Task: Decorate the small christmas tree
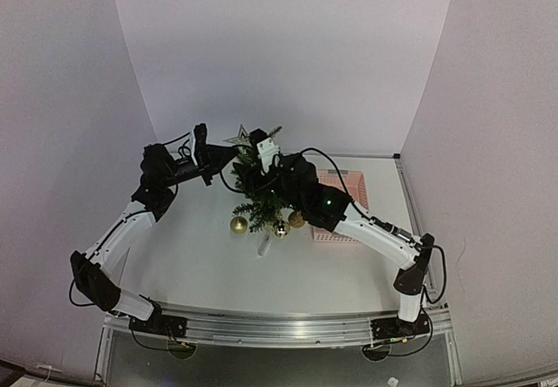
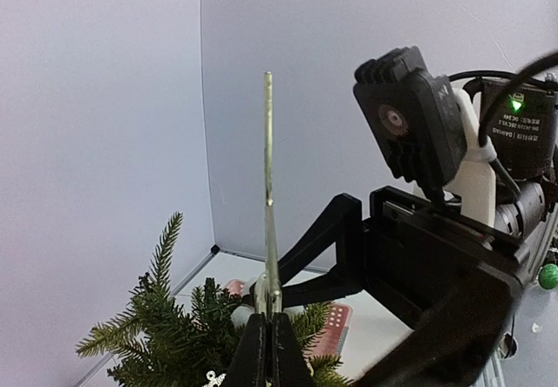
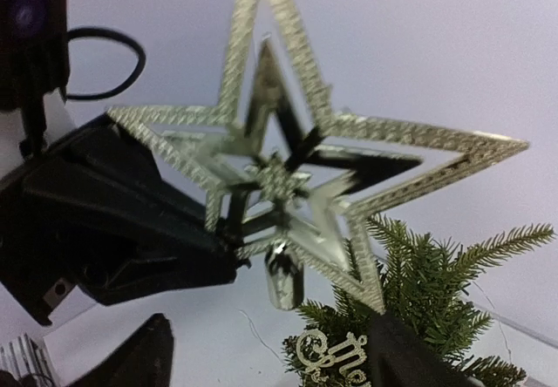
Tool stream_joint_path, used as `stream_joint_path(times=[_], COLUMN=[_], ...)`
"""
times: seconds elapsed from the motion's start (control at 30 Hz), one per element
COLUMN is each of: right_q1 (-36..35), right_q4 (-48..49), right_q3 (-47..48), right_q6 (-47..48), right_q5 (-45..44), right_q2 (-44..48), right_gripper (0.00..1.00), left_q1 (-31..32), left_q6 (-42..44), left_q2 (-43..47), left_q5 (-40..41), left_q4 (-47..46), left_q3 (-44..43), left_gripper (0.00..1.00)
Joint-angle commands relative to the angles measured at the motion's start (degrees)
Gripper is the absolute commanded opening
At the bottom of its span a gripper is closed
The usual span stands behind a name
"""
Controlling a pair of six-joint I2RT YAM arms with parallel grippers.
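The small christmas tree [image 1: 261, 197] stands mid-table, dark green and bushy; it also shows in the left wrist view [image 2: 170, 339] and the right wrist view [image 3: 436, 291]. My left gripper [image 1: 230, 152] is shut on a silver-gold star topper [image 1: 240, 135] and holds it just above and left of the treetop. In the left wrist view the star [image 2: 269, 213] stands edge-on between the shut jaws [image 2: 270, 326]. In the right wrist view the star [image 3: 288, 165] is held above the branches. My right gripper [image 1: 262, 145] is open and empty, its fingers [image 3: 148, 352] spread below the star.
A pink basket [image 1: 342, 197] lies right of the tree, partly under my right arm. Three gold baubles [image 1: 238, 224] hang or rest at the tree's near side. A gold script ornament [image 3: 336, 359] sits in the branches. White walls enclose the table.
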State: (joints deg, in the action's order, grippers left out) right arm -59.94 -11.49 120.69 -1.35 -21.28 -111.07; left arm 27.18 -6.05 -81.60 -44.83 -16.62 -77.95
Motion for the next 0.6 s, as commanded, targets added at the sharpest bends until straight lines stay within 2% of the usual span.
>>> stream_joint_path(times=[0.0, 0.1, 0.17, 0.23, 0.3, 0.4, 0.57], right_q1=[-0.3, 0.0, 2.2, 7.7, 12.1, 14.6, 14.7], right_q4=[1.5, -1.2, -6.4, -9.5, -10.1, -10.9, -10.9], right_q3=[-3.0, -4.4, -2.8, -0.4, 0.6, 1.6, 7.4], right_q6=[0.9, 3.4, 1.2, -4.1, -8.4, -7.3, -5.6], right_q5=[2.7, 7.3, 13.5, 27.2, 37.3, 42.0, 48.1], right_q2=[6.5, 9.5, 10.7, 10.8, 10.3, 9.4, 5.4], right_gripper=[0.83, 0.85, 0.85, 0.85, 0.85, 0.85, 0.82], left_q1=[-1.0, -1.5, -1.6, -1.6, -1.6, -1.5, -0.9], left_q6=[-1.1, -1.8, -2.6, -3.7, -5.7, -7.7, -9.7], left_q2=[2.2, 2.2, 2.0, 1.7, 1.2, 0.7, 0.2], left_q5=[-1.5, -3.8, -6.3, -9.3, -12.9, -16.1, -17.3], left_q4=[-2.3, -0.3, -0.1, -0.9, -2.0, -2.4, -2.3], left_q3=[-1.4, -1.3, -1.2, -1.3, -1.5, -1.9, -2.0], left_gripper=[0.0, 0.0, 0.0, 0.0, 0.0, 0.0, 0.0])
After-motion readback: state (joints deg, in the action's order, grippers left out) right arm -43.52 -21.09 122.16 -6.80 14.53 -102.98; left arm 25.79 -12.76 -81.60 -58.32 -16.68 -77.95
